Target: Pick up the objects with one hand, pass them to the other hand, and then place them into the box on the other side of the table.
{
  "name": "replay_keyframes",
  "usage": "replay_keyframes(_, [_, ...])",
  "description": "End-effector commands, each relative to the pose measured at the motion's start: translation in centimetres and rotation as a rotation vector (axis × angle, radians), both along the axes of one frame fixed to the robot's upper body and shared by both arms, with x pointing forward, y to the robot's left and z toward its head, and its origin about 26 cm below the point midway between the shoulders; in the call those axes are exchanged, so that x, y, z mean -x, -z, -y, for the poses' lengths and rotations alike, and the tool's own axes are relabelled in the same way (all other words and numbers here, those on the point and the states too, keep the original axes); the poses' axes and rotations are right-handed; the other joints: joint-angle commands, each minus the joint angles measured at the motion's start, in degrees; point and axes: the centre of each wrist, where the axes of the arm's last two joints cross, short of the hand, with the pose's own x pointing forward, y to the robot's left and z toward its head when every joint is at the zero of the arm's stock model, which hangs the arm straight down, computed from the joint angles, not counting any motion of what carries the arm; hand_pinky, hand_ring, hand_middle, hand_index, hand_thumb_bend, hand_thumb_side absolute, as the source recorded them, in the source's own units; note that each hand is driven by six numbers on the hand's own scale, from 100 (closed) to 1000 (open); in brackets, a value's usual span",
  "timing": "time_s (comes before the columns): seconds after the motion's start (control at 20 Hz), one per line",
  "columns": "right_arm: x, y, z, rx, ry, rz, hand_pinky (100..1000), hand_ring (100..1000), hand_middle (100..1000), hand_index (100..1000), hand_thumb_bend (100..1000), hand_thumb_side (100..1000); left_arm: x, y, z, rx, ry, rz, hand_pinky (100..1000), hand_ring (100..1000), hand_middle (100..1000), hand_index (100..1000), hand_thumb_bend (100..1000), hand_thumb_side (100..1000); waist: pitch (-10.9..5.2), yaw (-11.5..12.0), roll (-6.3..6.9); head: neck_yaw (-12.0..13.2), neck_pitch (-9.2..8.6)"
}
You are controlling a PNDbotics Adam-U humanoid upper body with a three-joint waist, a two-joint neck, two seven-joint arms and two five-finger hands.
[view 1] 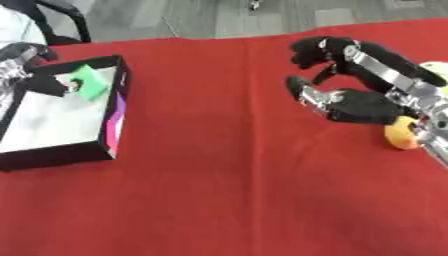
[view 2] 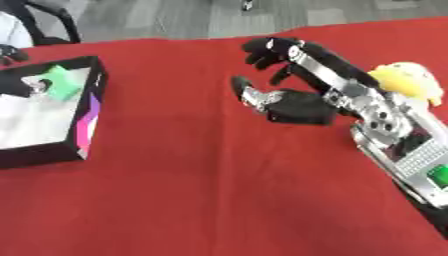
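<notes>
1. A green object (view 1: 87,81) lies in the far corner of the box (view 1: 118,120), beside the dark fingers of the left hand (view 1: 54,84).
2. The box is black-walled with a pale floor and sits on the left side of the red table (view 1: 219,175); a pink and purple patch shows on its right wall.
3. The left hand reaches into the box from the far left edge. Only part of it shows — its fingers are open and do not grip the green object.
4. The right hand (view 2: 293,102) is over the right half of the table, well apart from the box. Its fingers are spread and lightly bent, the thumb set apart below them — nothing is held.
5. A yellow object (view 2: 404,80) lies on the table just behind the right forearm, at the right edge.
6. An orange-yellow rounded object (view 1: 402,134) shows beside the right wrist in the left eye view, partly hidden by the arm.
</notes>
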Motion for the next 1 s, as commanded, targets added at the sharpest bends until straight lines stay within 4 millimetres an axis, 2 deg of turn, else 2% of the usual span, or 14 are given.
replay_keyframes(0.05, [0.3,-1.0,0.4,0.003,0.001,0.036,706,832,785,901,214,621,0.2,-1.6,-0.9,-0.026,-0.021,0.033,909,906,833,862,420,349,-0.47,0.1,-0.86,-0.2,-0.25])
replay_keyframes(0.4, [0.3,-1.0,0.5,0.002,0.000,0.038,706,832,786,901,219,617,0.3,-1.8,-0.8,-0.024,-0.026,0.052,897,896,819,850,363,270,-0.53,0.0,-0.83,-0.3,-0.08])
replay_keyframes(0.5, [0.2,-1.0,0.6,0.001,0.003,0.041,707,832,786,901,221,614,0.4,-2.1,-0.7,-0.016,-0.024,0.077,883,886,806,835,294,231,-0.57,-0.1,-0.88,-0.9,0.07])
replay_keyframes(0.55, [0.2,-1.0,0.7,0.000,0.007,0.044,708,833,786,901,223,609,0.4,-2.3,-0.6,-0.011,-0.022,0.095,873,879,797,823,228,225,-0.61,-0.1,-0.94,-1.6,0.19])
replay_keyframes(0.7, [0.2,-1.1,1.1,-0.003,0.021,0.052,711,834,787,900,228,598,0.7,-2.9,-0.1,0.006,-0.004,0.150,863,873,786,802,141,217,-0.80,-0.3,-1.18,-3.8,0.54])
replay_keyframes(0.95, [0.1,-1.3,2.2,0.013,0.061,0.072,721,838,790,901,224,591,1.1,-3.6,0.4,0.036,0.024,0.223,842,856,762,787,100,264,-1.33,-1.0,-1.64,-6.3,0.80])
replay_keyframes(1.0, [0.0,-1.4,2.5,0.020,0.074,0.077,724,840,793,901,229,588,1.2,-3.6,0.5,0.044,0.029,0.233,840,855,758,784,100,300,-1.44,-1.2,-1.72,-6.6,0.77])
